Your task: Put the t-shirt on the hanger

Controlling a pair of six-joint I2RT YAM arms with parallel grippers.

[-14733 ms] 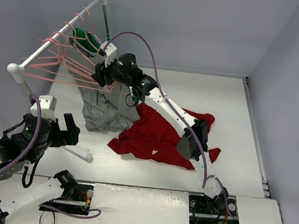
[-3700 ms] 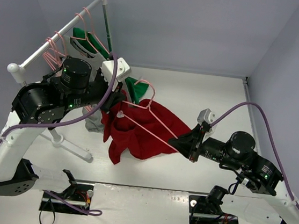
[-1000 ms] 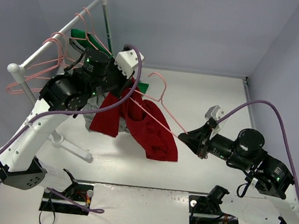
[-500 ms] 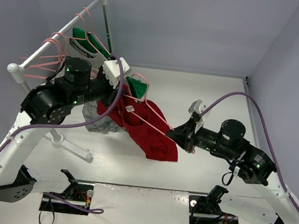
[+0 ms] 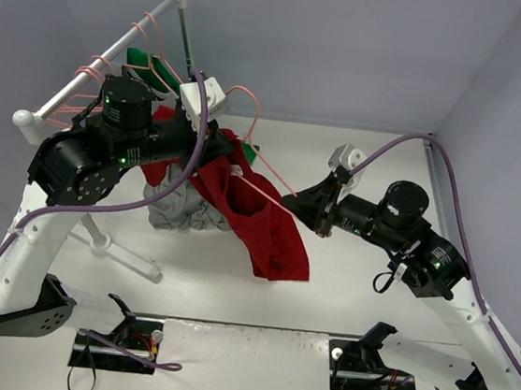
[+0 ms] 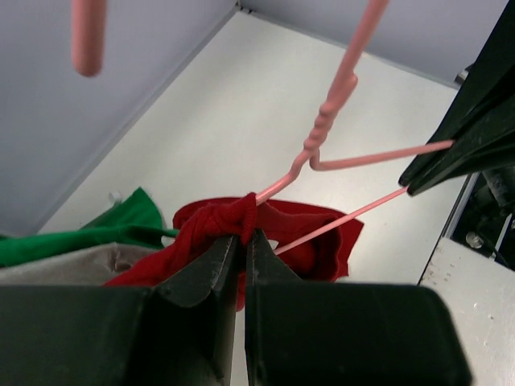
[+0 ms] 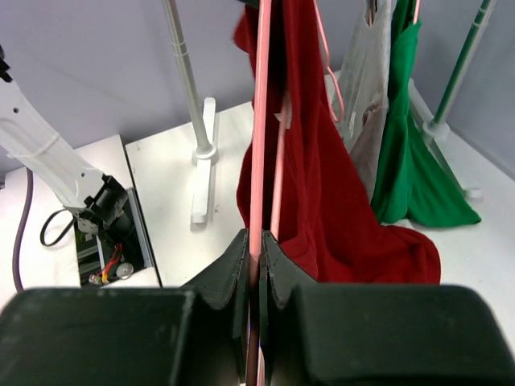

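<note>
The left gripper (image 6: 243, 236) is pinching a bunched fold of the dark red short-sleeved cloth t-shirt (image 5: 270, 234), its jaws drawn nearly together on the cloth and holding it up off the table. The right gripper (image 7: 258, 241) is clamping tightly on the thin pink wire clothes hanger (image 6: 327, 119), gripping it at one outer corner so that the frame is stretching across the gap towards the left arm. In the left wrist view one wire shoulder of the hanger is running into the red fold right at the left fingertips, while the twisted neck and hook are standing clear above the cloth. The rest of the t-shirt is hanging down from that end in a long drape, between the two arms and over the white table (image 5: 377, 161). Behind it a grey t-shirt (image 5: 178, 212) and a green garment (image 6: 121, 233) are hanging by the white rail (image 5: 98, 54), which is carrying more pink hangers. The step in hand seems to be threading the hanger through the neck opening, with one shoulder apparently in. The next move is probably calling for the left gripper to draw the collar along the wire towards the gripped corner. No brand or writing is showing legibly anywhere.
</note>
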